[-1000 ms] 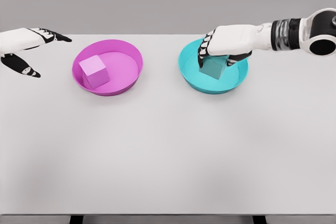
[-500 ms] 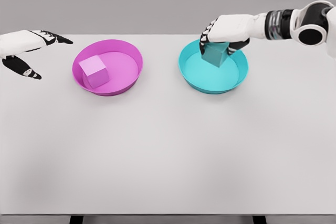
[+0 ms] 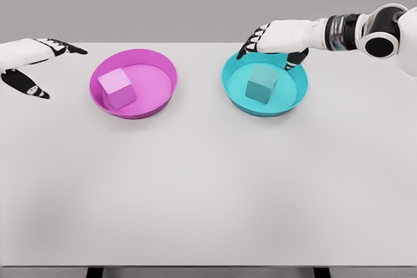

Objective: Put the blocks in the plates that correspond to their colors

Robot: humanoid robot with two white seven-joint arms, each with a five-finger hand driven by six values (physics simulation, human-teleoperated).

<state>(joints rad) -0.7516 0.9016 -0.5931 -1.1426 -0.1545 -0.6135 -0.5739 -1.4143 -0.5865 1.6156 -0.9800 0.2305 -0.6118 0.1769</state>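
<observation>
1. Teal block (image 3: 262,83) sits inside the teal plate (image 3: 233,89), just below my right hand (image 3: 277,37); the fingers (image 3: 250,46) are spread and hold nothing, clear of the block.
2. Pink block (image 3: 116,88) lies in the pink plate (image 3: 159,73), beside my left hand (image 3: 29,56), whose fingers are loosely open and empty over the white table (image 3: 208,180).
</observation>
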